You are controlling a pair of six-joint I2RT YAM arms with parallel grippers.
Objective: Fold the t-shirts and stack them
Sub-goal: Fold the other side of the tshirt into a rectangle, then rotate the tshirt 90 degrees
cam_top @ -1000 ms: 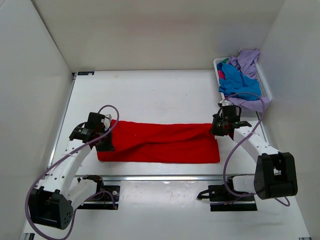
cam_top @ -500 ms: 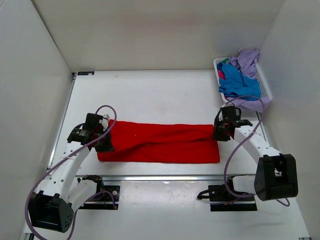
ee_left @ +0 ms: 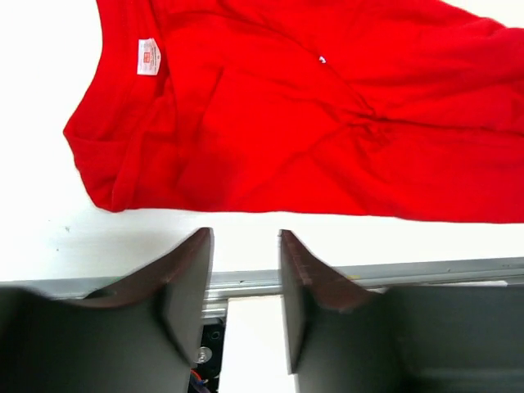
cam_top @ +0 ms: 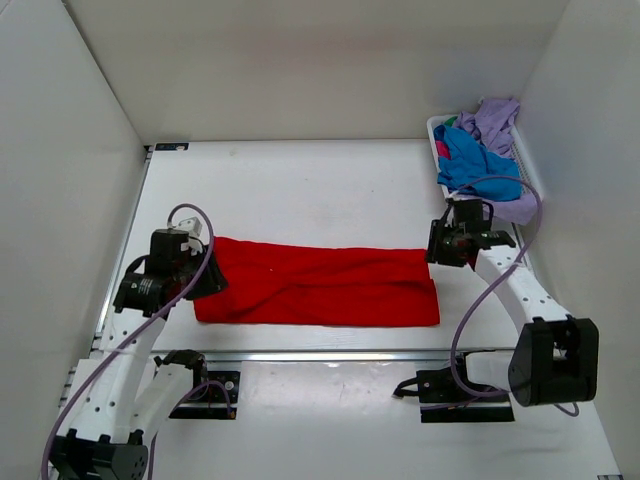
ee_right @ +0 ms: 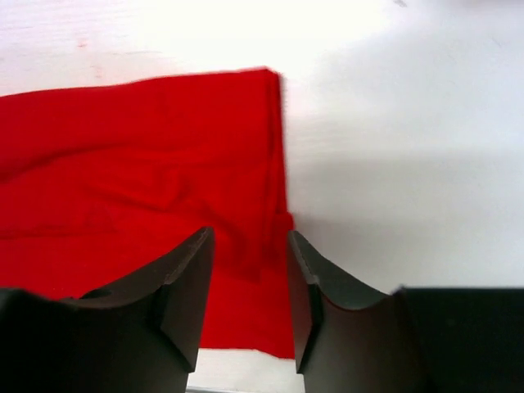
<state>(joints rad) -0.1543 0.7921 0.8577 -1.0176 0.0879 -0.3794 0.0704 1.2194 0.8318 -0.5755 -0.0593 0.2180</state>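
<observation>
From above, the red t-shirt (cam_top: pixel 320 285) lay as a long folded band across the near bench (cam_top: pixel 300 190), with blue and lavender t-shirts (cam_top: pixel 470 158) heaped in the white basket (cam_top: pixel 432 124) far right. The left wrist view showed the left claw (ee_left: pixel 244 246) apart and empty just short of the collar end. The right wrist view showed the right claw (ee_right: pixel 248 246) likewise apart over the hem corner; the cloth looked light and limp, so pinching both layers at the end corners seemed the surest hold.

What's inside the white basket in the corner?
A blue t-shirt and a lavender t-shirt are piled in the white basket, with a bit of pink cloth peeking out. Whatever lies underneath them is hidden.
</observation>
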